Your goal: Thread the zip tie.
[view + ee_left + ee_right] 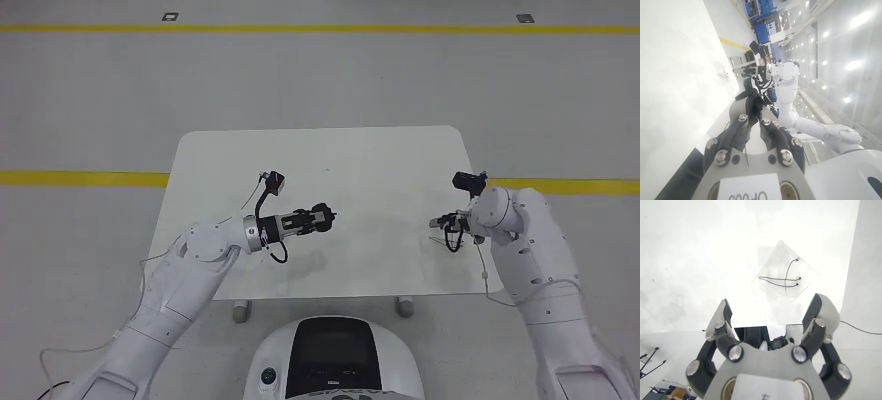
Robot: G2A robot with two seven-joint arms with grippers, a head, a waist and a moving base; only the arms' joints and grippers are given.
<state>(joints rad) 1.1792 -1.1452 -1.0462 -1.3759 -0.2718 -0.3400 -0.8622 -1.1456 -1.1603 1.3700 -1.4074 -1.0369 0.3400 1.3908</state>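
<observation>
I'm working over a white table [330, 160] with rounded corners, standing on a pale floor crossed by yellow lines. Through the right wrist camera I see a clear square tray [776, 264] lying flat on the tabletop, on the table's right side and not far from its edge. Three black zip ties [780, 278] lie loose in the tray, two roughly side by side and the third crossing over both. Each has its small square head at one end.

left tool [331, 215], right tool [437, 222] over table [370, 165]
</observation>
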